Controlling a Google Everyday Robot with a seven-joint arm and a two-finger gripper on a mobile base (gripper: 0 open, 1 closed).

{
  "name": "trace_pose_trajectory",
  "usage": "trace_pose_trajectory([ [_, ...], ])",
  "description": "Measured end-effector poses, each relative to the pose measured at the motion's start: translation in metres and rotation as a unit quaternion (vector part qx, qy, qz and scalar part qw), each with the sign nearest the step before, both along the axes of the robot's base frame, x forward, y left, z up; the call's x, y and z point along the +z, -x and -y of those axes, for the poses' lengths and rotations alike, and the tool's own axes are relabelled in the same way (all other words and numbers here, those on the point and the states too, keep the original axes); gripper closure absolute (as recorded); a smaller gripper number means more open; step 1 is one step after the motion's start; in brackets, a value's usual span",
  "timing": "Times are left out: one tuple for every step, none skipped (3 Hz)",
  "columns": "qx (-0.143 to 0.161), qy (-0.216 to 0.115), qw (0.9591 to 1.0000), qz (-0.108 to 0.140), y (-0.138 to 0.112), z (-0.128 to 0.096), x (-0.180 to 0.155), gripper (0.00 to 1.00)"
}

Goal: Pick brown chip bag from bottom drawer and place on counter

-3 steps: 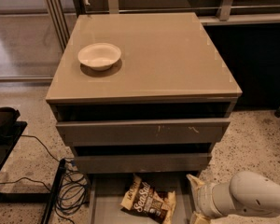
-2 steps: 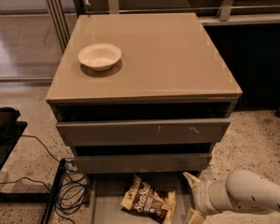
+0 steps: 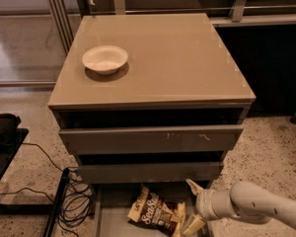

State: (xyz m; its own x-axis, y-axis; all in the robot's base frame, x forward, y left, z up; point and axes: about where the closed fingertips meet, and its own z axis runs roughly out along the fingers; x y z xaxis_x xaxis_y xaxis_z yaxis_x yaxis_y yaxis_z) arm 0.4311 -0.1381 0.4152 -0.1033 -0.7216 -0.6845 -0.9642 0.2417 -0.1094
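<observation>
Chip bag lies flat in the open bottom drawer, and the gripper hangs just to its right, fingers spread wide. Up on the counter, a white bowl sits.

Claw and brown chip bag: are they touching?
Cannot tell. In the camera view the open claw sits at the right edge of the brown chip bag; neither contact nor gap shows.

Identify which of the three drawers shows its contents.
The bottom drawer, holding the brown chip bag, with the open gripper beside the bag. The top drawer and middle drawer show only flat fronts.
</observation>
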Motion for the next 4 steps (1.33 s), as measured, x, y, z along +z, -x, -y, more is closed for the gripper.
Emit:
trace_pose_trajectory([
  [-0.014,-0.028,0.9995,-0.006,-0.014,-0.001,-0.036,0.0],
  [-0.034,-0.035,0.9983,-0.032,-0.036,-0.006,-0.104,0.0],
  [-0.034,-0.035,0.9983,-0.032,-0.036,-0.006,-0.104,0.0],
  [-0.029,-0.03,0.9982,-0.042,-0.038,-0.011,-0.115,0.0],
])
